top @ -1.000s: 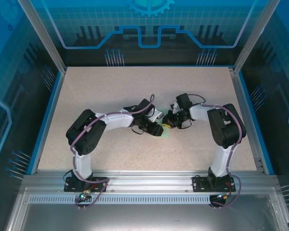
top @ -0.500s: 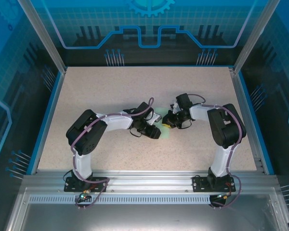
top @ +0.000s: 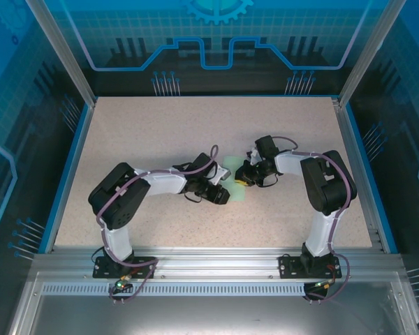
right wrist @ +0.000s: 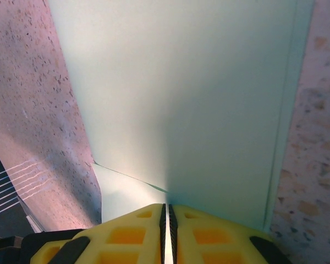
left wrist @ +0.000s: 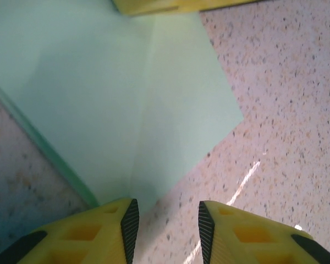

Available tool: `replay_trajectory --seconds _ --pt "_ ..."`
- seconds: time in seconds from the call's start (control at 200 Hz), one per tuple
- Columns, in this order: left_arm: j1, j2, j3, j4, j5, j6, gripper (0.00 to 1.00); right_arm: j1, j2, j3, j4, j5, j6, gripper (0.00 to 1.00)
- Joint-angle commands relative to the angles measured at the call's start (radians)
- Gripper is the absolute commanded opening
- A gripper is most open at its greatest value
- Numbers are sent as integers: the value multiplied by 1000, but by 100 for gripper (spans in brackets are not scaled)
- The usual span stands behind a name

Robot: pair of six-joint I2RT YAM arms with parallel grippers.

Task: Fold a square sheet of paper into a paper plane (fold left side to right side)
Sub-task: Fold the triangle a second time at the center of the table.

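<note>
Mid-fold: right gripper (right wrist: 166, 220) pinched on the paper (left wrist: 126, 93), left gripper (left wrist: 165, 225) parted, empty — next we press the crease.

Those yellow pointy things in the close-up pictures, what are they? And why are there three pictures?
They are the fingers of two robot arms. One picture looks down from above on both arms standing at the edge of a speckled table. The other two come from little cameras on each arm's wrist. Between the arms lies a pale green sheet of paper, already partly folded. The right gripper is pinched shut with the paper's edge between its fingers. The left gripper is a bit open at a corner of the paper, holding nothing.
</note>
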Motion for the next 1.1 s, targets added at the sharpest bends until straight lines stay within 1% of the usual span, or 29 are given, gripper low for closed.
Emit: replay_trajectory --seconds 0.0,0.165,0.27,0.335,0.445,0.525,0.655,0.785,0.91,1.096 --pt "-3 -37 -77 -109 -8 -41 38 -10 44 -9 -88 71 -17 14" --pt "4 -104 -107 -104 -5 -59 38 -10 42 -9 -89 70 -19 14" --pt "31 -172 -94 -83 30 -71 38 -10 42 -9 -89 68 -19 14" --pt "48 -188 -64 -76 49 -73 39 -10 40 -9 -88 67 -20 14" --pt "54 -138 29 -65 85 -74 40 -10 39 -6 -88 66 -21 14" --pt "53 -71 87 -49 113 -81 40 -10 40 -5 -88 62 -23 14" --pt "54 19 142 -42 116 -81 39 -9 39 -4 -91 61 -23 14" --pt "53 62 135 -23 135 -85 39 -9 39 -3 -91 61 -23 14" --pt "50 67 106 0 154 -92 39 -8 40 -1 -93 60 -26 14" --pt "51 80 70 -27 109 -80 39 -8 29 8 -92 50 -37 15"
